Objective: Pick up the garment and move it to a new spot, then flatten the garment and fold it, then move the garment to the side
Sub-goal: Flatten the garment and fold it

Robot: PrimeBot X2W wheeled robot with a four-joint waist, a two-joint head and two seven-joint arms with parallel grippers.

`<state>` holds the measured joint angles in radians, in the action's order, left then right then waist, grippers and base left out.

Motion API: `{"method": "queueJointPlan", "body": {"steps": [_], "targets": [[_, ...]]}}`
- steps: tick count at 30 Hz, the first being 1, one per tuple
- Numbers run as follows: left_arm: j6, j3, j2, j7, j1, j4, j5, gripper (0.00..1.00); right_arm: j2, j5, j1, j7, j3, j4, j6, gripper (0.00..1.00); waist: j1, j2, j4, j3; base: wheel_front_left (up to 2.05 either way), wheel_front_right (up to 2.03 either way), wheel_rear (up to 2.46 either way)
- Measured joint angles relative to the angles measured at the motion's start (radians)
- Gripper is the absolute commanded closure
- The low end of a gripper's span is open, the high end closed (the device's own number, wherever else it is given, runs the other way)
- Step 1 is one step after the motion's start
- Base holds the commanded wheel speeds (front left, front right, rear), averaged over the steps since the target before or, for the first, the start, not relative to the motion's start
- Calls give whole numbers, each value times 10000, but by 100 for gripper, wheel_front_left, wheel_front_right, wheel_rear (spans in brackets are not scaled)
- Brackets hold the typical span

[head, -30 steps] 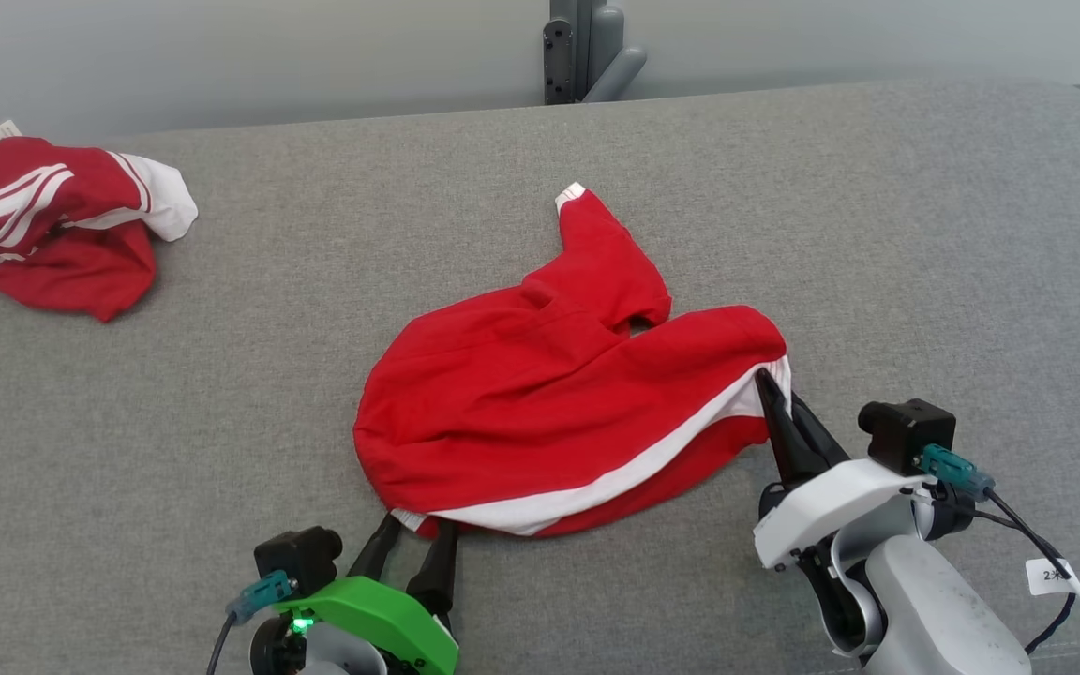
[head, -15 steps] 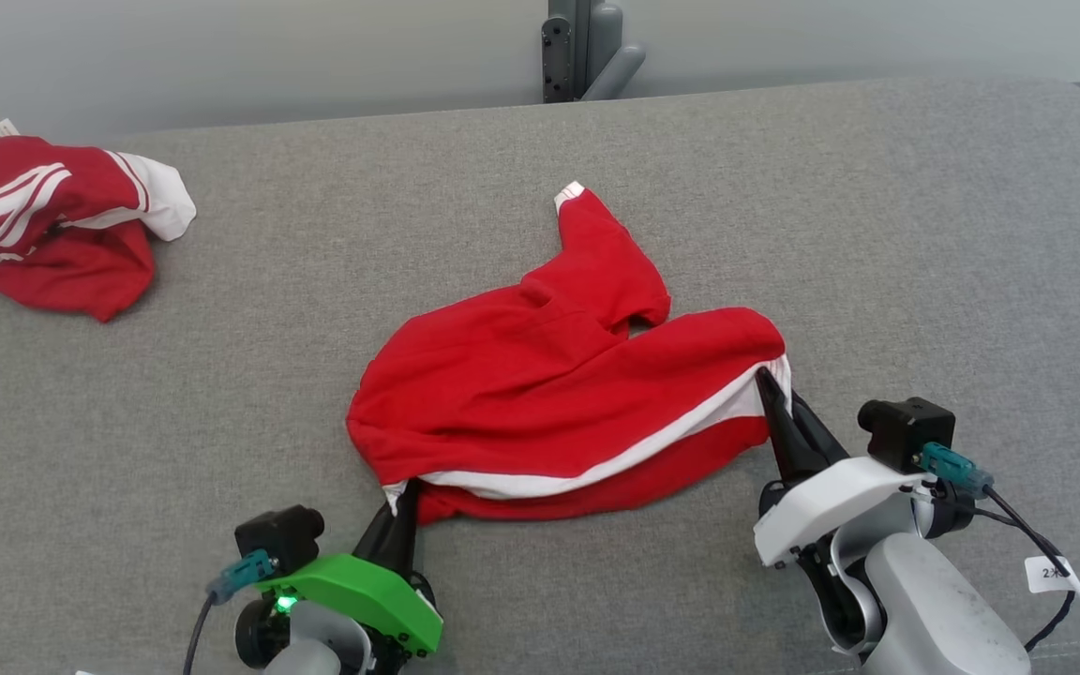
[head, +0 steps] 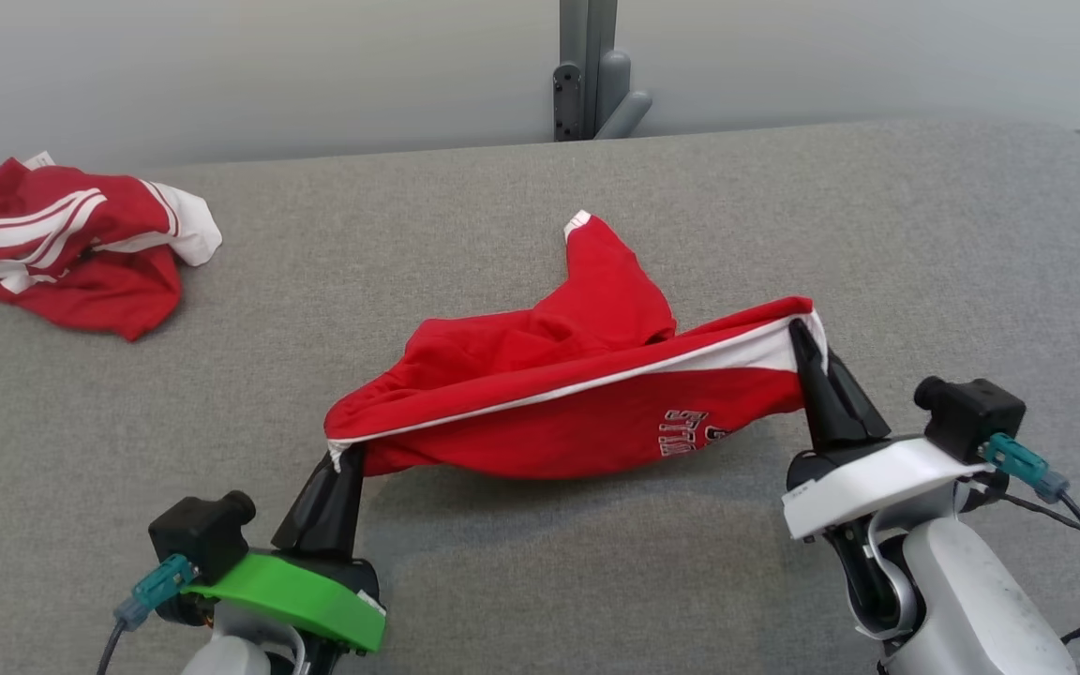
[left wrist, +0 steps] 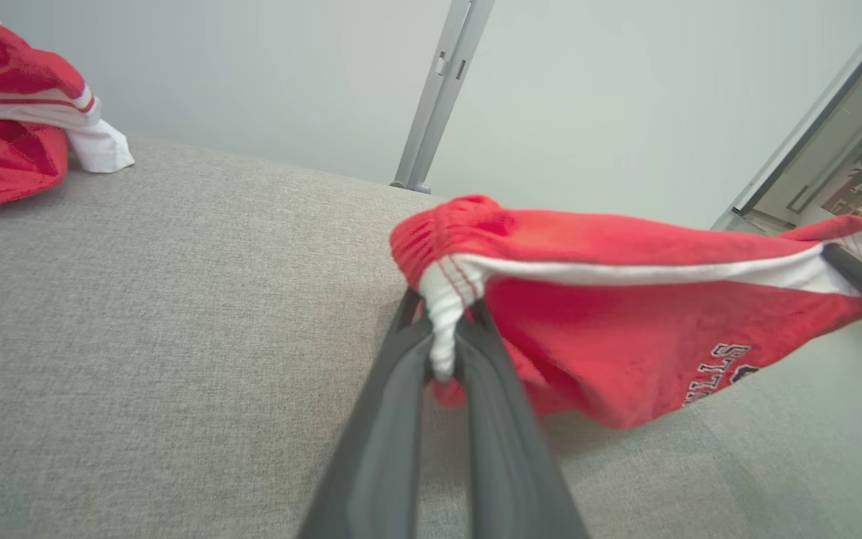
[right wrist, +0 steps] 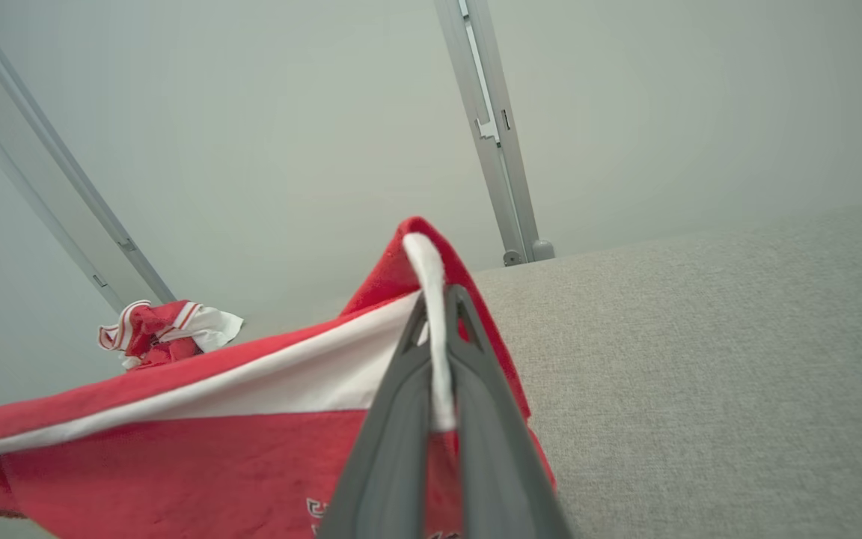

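L gripper (head: 345,457) is clamped tight on the white-banded corner of the red garment (head: 549,412). In L wrist view the white hem is pinched btwn both dark fingers (left wrist: 375,449), w/ cloth bunched above the tips. R gripper (head: 800,330) is likewise closed on the opposite corner, w/ the white edge strip running up btwn its fingers in R wrist view.

Garment hangs stretched btwn the two grips. The white-striped hem is taut across the top, and the red body sags below it w/ white lettering on the front, partly hidden by folds. Near edge is up off the grey upholstered surface (head: 877,234). The far part, incl. a shorts leg w/ white-trimmed hem pointing away from the robot, lies on the fabric. Garment sits approx mid-surface.

Second red-and-white garment (head: 81,248) lies crumpled at far L, well apart. Grey metal post (head: 587,75) stands behind the surface's back edge, against a pale wall.
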<state>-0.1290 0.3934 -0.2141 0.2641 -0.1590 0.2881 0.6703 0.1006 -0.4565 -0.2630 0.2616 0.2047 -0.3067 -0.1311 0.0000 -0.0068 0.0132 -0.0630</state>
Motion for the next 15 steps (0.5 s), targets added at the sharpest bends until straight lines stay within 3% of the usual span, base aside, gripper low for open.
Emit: {"method": "queueJointPlan", "body": {"steps": [7,15], "targets": [[0,109,-859,-10,644,-2424,-380,100,267,-527,829,12,-337,2313,0,100,0,0,-44,579,0,0,0],[366,-222,-1728,-1035,609,-5336,-477,100,391,-775,1616,-579,-913,4989,2,100,0,0,-310,970,0,0,0]]}}
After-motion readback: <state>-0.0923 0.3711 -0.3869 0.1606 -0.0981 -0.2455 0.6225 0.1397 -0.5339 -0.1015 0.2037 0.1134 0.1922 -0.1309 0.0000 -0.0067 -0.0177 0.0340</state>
